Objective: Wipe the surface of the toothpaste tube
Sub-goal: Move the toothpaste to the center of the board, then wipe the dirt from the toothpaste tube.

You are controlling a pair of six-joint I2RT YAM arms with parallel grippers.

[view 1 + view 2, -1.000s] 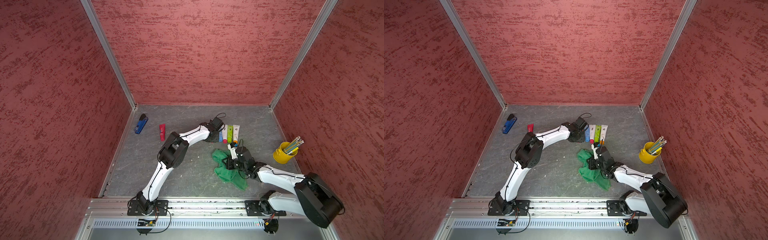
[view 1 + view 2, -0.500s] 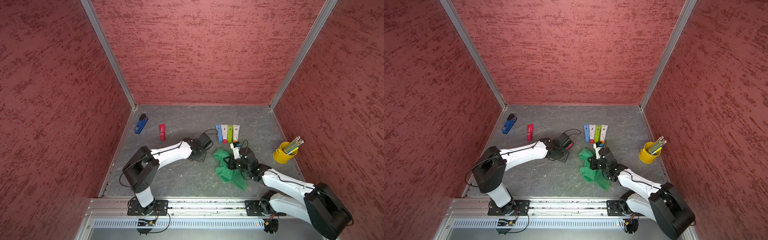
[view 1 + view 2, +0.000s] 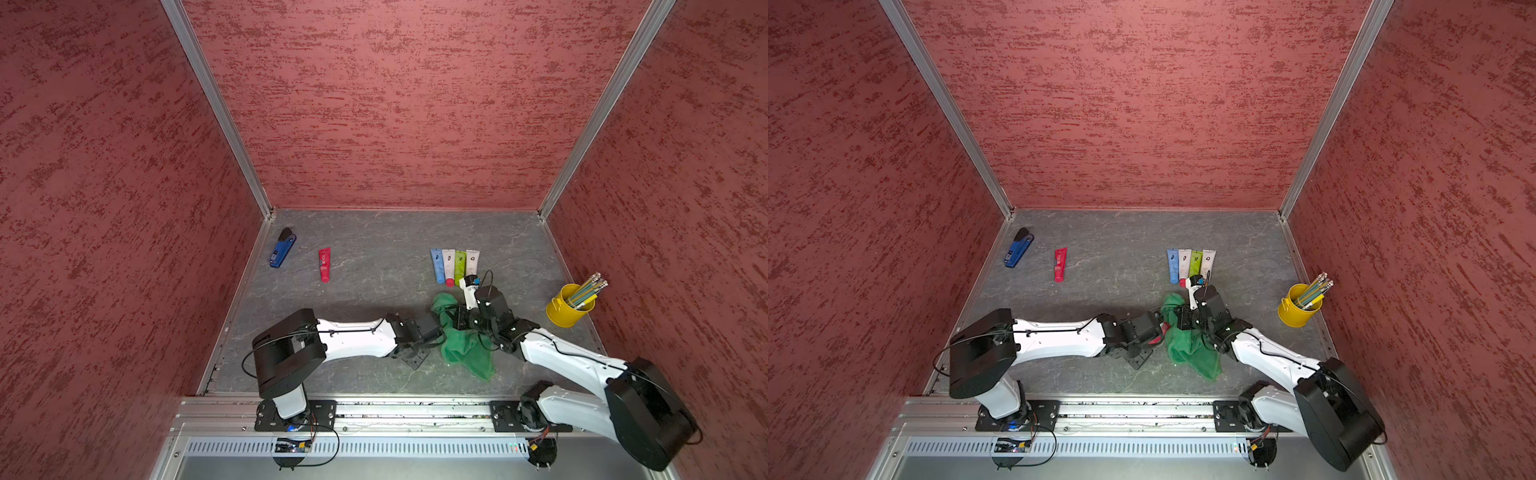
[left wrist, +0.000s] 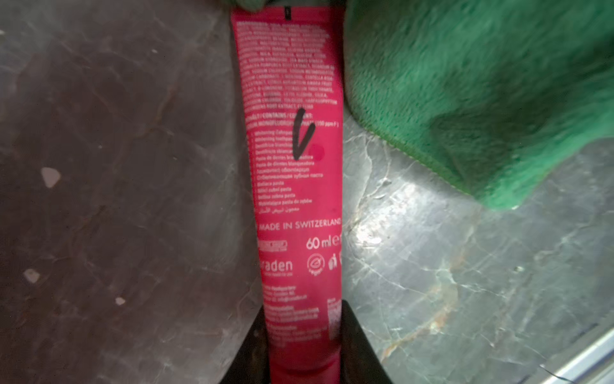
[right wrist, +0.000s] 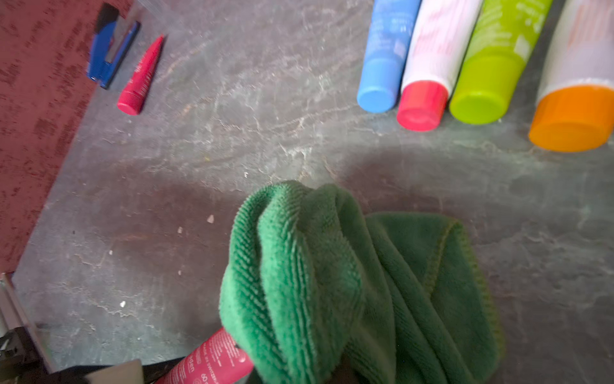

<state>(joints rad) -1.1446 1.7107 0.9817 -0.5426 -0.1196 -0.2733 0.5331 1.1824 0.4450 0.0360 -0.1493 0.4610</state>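
Left end effector [image 4: 304,309] is closed on the toothpaste tube [image 4: 295,186], near centre; green cloth [image 3: 1190,349] is pinched by right end effector [image 3: 1185,320]. Beyond bare surface [image 3: 1108,291], four rowed tubes [image 3: 1190,264] and one lone tube [image 3: 1060,264] are counted.

Item: crimson-pink plastic toothpaste tube [image 4: 295,199], white print.
- "MADE IN SWITZERLAN", cut off at the tube's edge.
- "60 ml", followed by an "e" mark.
- Brand fragment "raden".
- Hand-drawn black marker tick.
- Fine-print blocks: too blurred to read.

Item: row of four plastic tubes [image 5: 491,50]. Print unreadable.
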